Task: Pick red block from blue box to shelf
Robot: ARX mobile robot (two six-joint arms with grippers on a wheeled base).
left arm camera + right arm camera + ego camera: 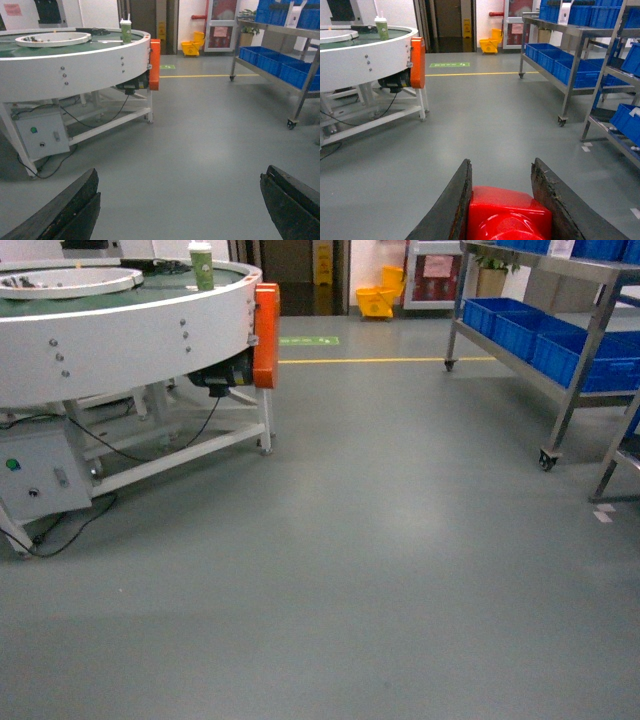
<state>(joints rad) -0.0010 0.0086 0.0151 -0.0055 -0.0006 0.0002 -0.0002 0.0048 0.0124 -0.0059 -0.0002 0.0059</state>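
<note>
Red block (509, 214) sits clamped between my right gripper (507, 200) fingers, so the pick looks done. My left gripper (180, 210) hangs spread wide, empty. What's left: drive over to the shelf (590, 330) on my right and place it; I see blue boxes.

Lighting: even, fairly bright indoor light from overhead; soft pale sheen on the grey floor (400, 540) toward 12 o'clock of centre, no hard shadows. Shade pooled beneath the round conveyor (120, 330). Glossy highlights on the red block (507, 212). Focus: distance sharp; dark fingers (60, 212) at 6 o'clock of the wrist views slightly soft
</note>
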